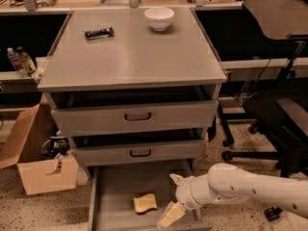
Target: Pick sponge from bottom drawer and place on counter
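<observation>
The pale yellow sponge [145,202] lies flat on the grey floor of the open bottom drawer [115,186], near its front middle. My gripper [172,196] is at the end of the white arm reaching in from the right, over the drawer's right part, just right of the sponge and apart from it. One cream finger [172,214] points down toward the front, the other [176,178] sits higher, so the gripper is open and empty. The grey counter [134,57] is the cabinet's top.
On the counter stand a white bowl [159,18] at the back and a dark wrapped bar [98,32] at the back left. A cardboard box [36,162] sits on the floor left of the cabinet. A black office chair [279,114] stands to the right.
</observation>
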`<state>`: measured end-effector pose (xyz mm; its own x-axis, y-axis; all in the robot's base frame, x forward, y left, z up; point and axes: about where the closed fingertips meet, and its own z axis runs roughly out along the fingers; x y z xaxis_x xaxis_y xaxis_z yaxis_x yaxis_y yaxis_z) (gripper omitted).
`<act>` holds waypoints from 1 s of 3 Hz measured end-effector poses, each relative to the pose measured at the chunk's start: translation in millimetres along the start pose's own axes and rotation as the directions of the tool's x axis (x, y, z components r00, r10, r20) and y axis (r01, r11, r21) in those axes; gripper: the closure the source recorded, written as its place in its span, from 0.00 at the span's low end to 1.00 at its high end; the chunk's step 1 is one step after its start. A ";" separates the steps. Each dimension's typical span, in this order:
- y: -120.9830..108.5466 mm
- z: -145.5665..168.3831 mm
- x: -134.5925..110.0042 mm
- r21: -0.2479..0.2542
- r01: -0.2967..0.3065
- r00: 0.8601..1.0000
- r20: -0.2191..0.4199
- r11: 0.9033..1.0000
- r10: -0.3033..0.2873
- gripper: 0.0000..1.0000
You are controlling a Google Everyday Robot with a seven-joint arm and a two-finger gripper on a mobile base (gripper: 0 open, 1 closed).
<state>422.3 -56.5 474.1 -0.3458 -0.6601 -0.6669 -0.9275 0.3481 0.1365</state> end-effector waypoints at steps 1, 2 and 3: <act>-50.0 41.1 28.8 0.049 0.017 0.999 0.035 0.999 -0.019 0.00; -88.5 99.6 55.3 0.061 0.048 0.997 0.062 0.997 -0.052 0.00; -111.3 147.2 73.6 0.066 0.063 0.996 0.061 0.996 -0.067 0.00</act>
<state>521.0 -45.8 301.9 -0.2732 -0.6403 -0.7179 -0.9362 0.3484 0.0456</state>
